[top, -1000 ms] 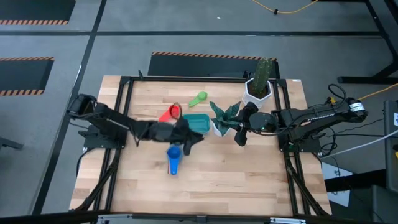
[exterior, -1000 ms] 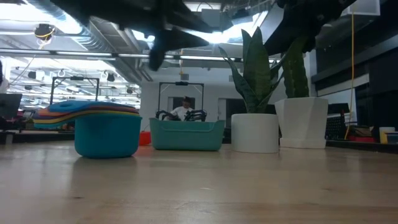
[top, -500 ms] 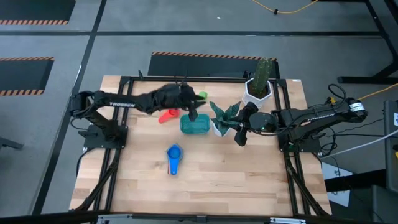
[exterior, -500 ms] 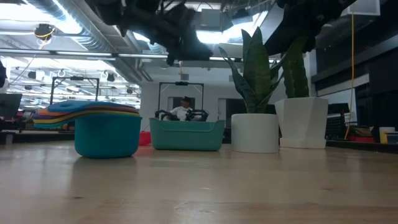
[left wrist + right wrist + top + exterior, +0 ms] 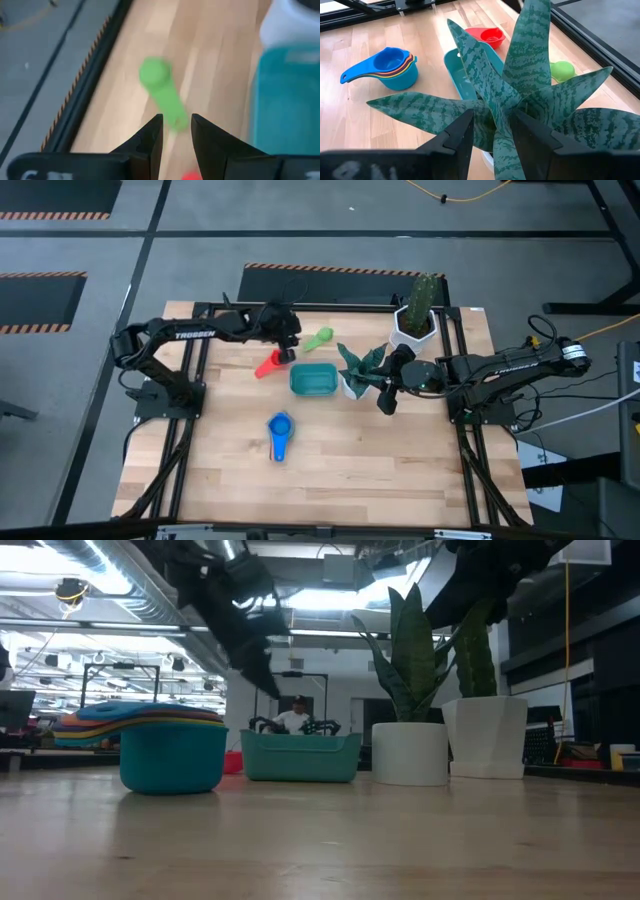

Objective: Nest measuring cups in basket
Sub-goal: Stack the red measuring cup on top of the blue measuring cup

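Sitting bare, the teal basket holds nothing.

Looks like a robotics lab or industrial workshop: grey floor with hazard-striped tape, exposed ceiling ducts, strip lights, wooden counter in a black frame.

Grey floor with orange-and-black hazard stripes surrounds the wooden tabletop; beyond it, bright ceiling lights and exposed ducts.
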You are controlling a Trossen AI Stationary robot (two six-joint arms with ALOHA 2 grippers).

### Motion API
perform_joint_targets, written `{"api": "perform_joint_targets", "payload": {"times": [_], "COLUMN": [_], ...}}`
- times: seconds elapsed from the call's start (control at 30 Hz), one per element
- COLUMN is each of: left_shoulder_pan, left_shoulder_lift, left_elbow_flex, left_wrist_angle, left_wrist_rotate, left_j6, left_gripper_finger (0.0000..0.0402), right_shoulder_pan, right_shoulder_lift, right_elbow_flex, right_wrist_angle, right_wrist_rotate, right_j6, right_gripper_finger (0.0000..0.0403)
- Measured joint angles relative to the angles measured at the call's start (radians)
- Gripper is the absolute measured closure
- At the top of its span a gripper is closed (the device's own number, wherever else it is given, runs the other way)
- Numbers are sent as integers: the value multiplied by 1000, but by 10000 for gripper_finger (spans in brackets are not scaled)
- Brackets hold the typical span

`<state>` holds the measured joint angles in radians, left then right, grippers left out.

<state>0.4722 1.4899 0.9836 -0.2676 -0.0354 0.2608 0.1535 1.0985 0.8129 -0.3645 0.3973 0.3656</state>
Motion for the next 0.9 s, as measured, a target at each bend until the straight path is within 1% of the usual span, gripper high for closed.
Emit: {"api": "perform_joint_targets", "payload": {"times": [0.23,0.33,0.67,0.9], "left_shoulder_pan": [41,52,58,60], "left_shoulder_lift": [5,21,107,111], "left_elbow_flex": [0,0,0,-1], "left_wrist_angle": [-211,-270,-271,-270], "left_wrist_rotate": [0,1,5,4], "left_j6": [152,168,170,194], "left_gripper_finger": [308,308,308,308], "right_shoulder_pan": [0,0,0,0], "right_shoulder_lift": [0,0,0,0], "right_elbow_flex": [0,0,0,0], "right_wrist_angle": [0,0,-2,-4], "right_wrist_rotate": [0,0,0,1], "right_j6": [0,1,25,23], "right_gripper_finger": [267,267,267,267]}}
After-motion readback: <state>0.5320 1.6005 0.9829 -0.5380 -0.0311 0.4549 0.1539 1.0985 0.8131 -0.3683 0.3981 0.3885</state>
